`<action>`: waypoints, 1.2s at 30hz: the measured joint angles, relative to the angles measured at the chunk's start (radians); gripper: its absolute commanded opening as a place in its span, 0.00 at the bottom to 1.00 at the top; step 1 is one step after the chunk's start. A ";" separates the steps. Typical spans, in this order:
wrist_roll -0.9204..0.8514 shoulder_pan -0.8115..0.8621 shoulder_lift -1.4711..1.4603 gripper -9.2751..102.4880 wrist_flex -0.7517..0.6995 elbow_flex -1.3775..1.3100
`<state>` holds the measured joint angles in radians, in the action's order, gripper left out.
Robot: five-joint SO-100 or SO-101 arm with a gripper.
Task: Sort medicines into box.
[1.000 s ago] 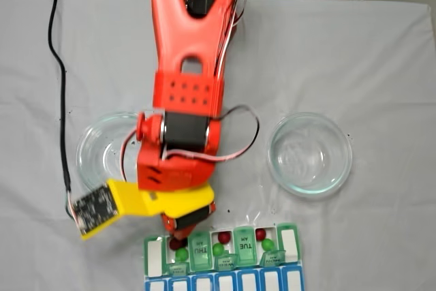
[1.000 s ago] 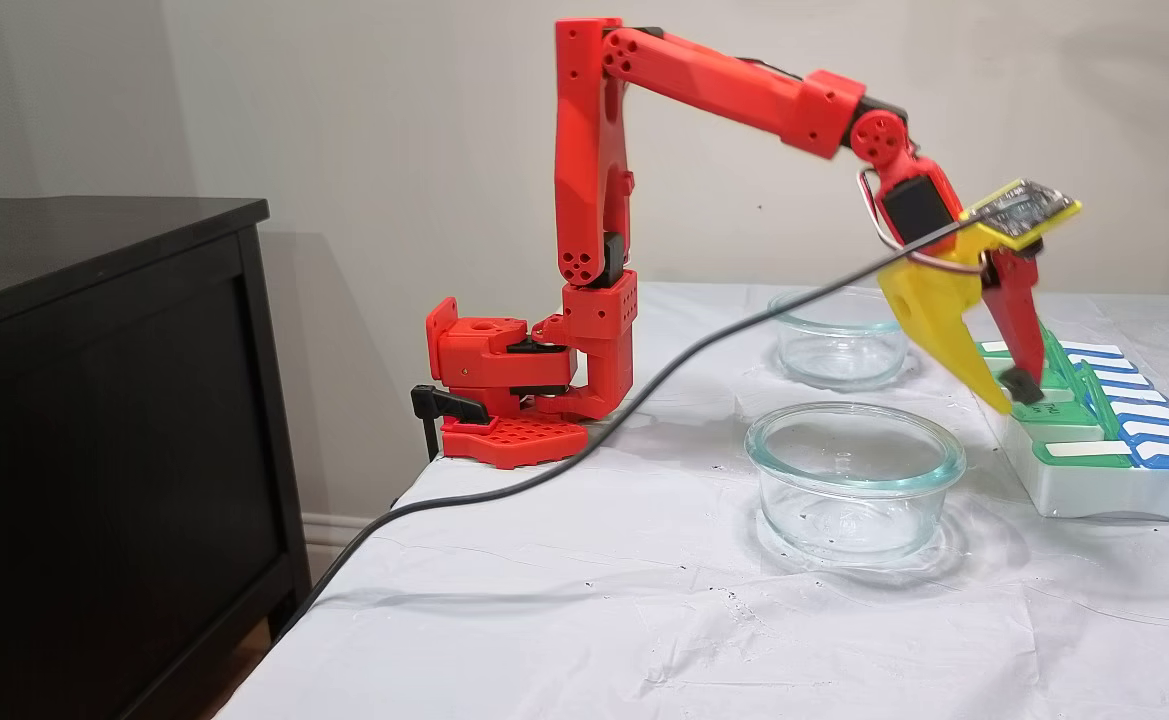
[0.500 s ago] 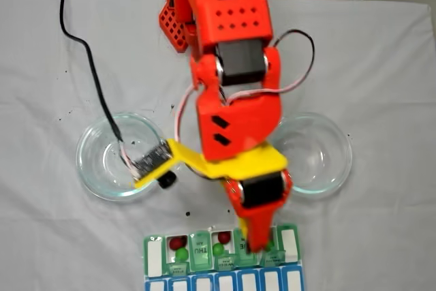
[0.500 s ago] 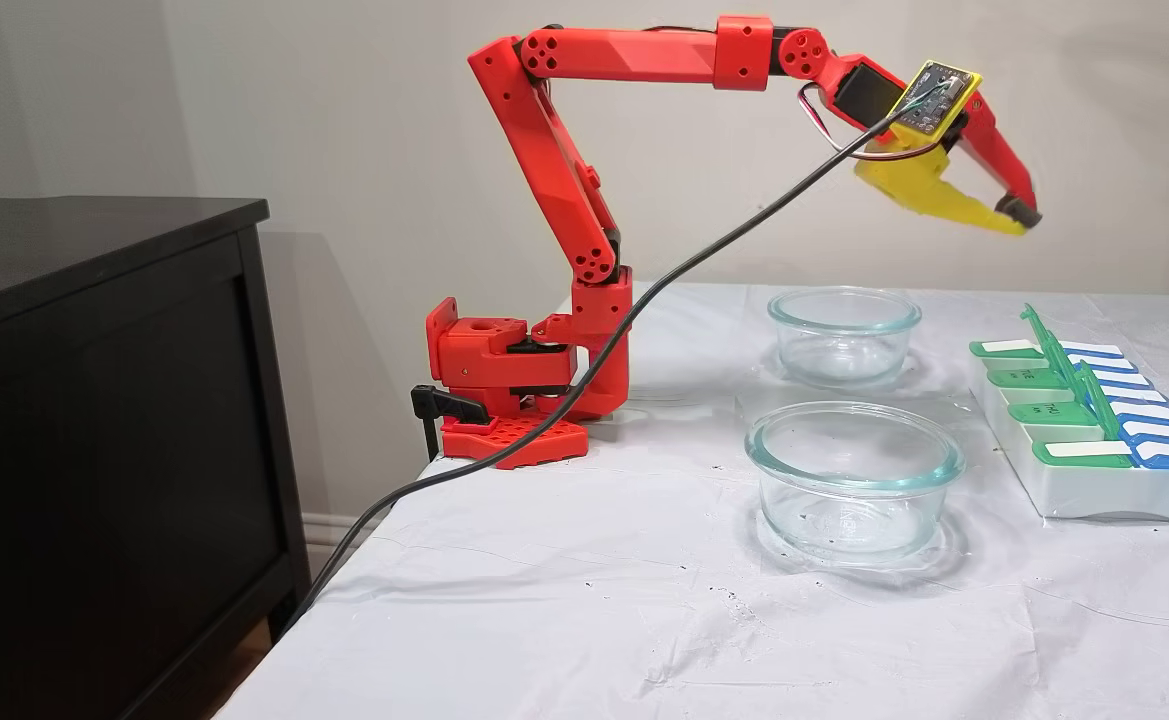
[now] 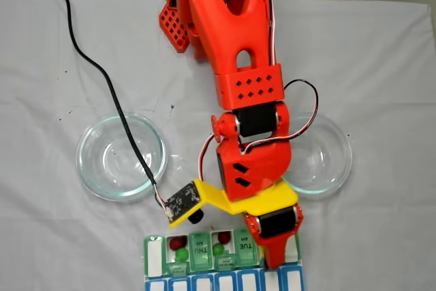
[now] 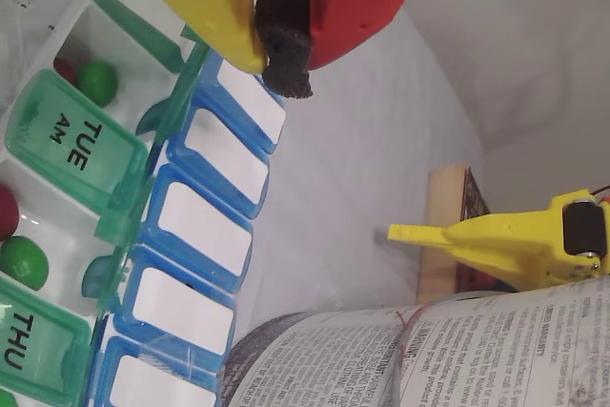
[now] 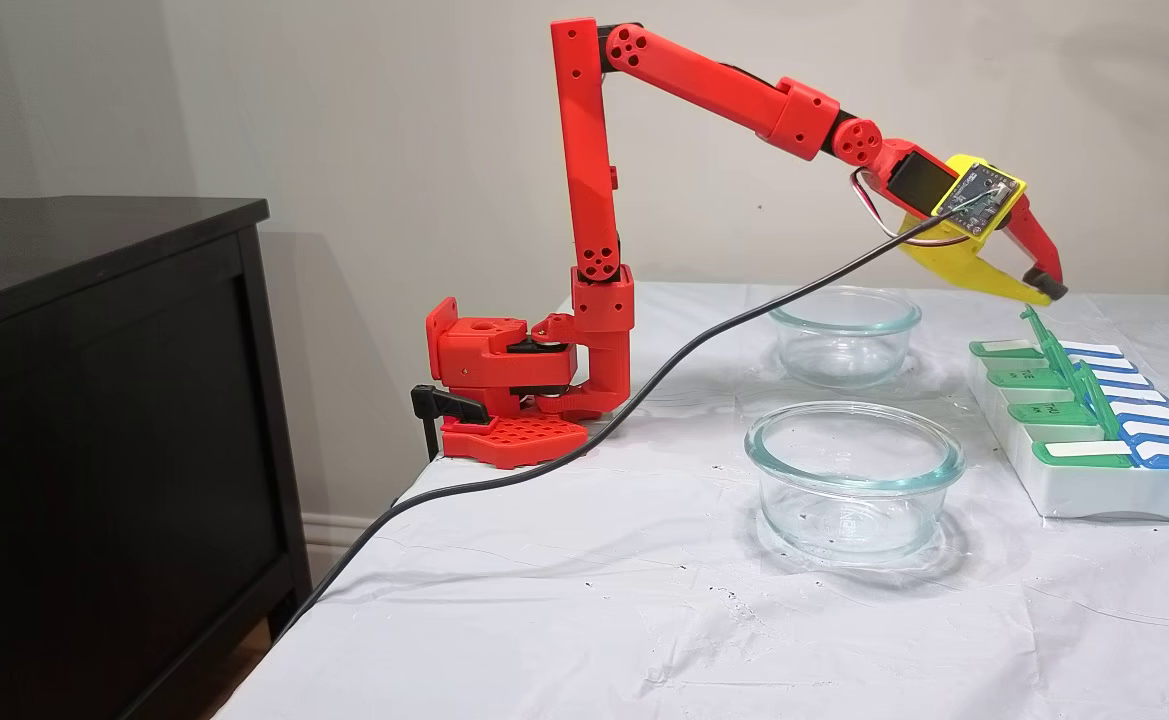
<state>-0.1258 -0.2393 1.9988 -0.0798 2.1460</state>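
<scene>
In a fixed view from above, going left to right, a clear glass dish [image 5: 121,157] sits on the white tablecloth [image 5: 41,100] at the left, a black cable [image 5: 102,93] crossing its rim to a small circuit board [image 5: 180,202] on the yellow wrist mount. Right of it the red arm [image 5: 235,52] reaches down the middle, partly covering a second glass dish [image 5: 327,161]. Along the bottom edge lies the box [image 5: 153,257], its green row above its blue row. In the open green compartments I count two dark red balls [image 5: 178,242] and two green balls [image 5: 182,255] uncovered, one pair in each of two compartments; the arm hides the compartments further right. The wrist view shows the lids lettered TUE [image 6: 74,145] and THU [image 6: 21,340], five white-labelled blue lids [image 6: 205,235], and at the far left a third compartment with one red and one green ball [image 6: 97,81]. The gripper [image 6: 283,37] hangs above the box's right end, its yellow and red fingers closed together on their black foam pad, holding no ball.
</scene>
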 measured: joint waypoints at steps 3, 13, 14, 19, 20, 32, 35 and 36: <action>0.006 -0.003 0.000 0.08 0.017 0.000; -0.011 -0.003 -0.051 0.08 -0.026 -0.012; -0.014 -0.003 -0.051 0.08 -0.044 -0.020; -0.021 -0.003 -0.052 0.08 -0.155 -0.057; -0.021 -0.003 -0.052 0.08 -0.179 -0.061; -0.117 -0.054 -0.109 0.08 -0.422 -0.146; -0.133 -0.054 -0.135 0.08 -0.445 -0.158; -0.138 -0.054 -0.140 0.08 -0.443 -0.158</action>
<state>-0.2638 -0.2930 1.8592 -0.5231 1.9880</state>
